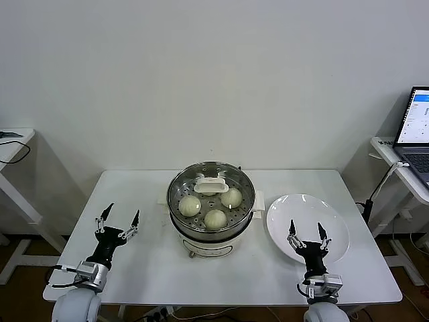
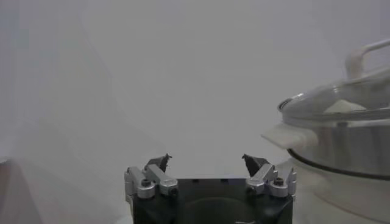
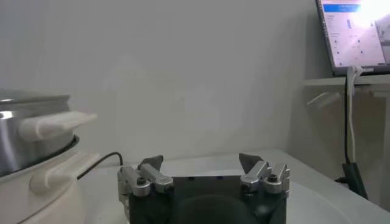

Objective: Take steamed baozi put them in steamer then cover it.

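The steamer (image 1: 210,236) stands mid-table, and the glass cover (image 1: 209,183) with its white handle sits on top of it. Through the glass I see three steamed baozi (image 1: 190,205) on the perforated tray; the handle hides the spot behind them. My left gripper (image 1: 123,213) is open and empty, left of the steamer, above the table near its front. My right gripper (image 1: 306,228) is also open and empty, over the near part of the white plate (image 1: 335,221). From the left wrist, the open left gripper (image 2: 207,161) faces past the covered steamer (image 2: 347,146). From the right wrist, the right gripper (image 3: 201,161) has the steamer (image 3: 24,131) to one side.
A side table with an open laptop (image 1: 417,127) stands at the right, with a cable hanging from it. Another small table (image 1: 13,144) stands at the far left. A black cord (image 3: 100,161) runs from the steamer's base across the table.
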Robot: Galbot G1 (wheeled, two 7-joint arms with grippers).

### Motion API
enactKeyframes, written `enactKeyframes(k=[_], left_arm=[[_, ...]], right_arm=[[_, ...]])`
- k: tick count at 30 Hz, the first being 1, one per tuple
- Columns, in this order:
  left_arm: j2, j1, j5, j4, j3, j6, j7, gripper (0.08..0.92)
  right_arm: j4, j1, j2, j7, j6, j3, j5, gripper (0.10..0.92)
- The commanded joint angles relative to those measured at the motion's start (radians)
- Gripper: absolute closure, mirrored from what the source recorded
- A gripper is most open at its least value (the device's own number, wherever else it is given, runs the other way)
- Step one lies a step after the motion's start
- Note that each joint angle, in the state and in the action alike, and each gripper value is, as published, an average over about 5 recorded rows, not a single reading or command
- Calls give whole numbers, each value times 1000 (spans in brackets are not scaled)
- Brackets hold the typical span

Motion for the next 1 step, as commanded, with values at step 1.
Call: enactKeyframes(k=[1], left_arm=[[5, 22, -19, 11, 8, -99, 15, 177]], right_arm=[[0, -2, 1, 3, 10, 0, -12, 203]])
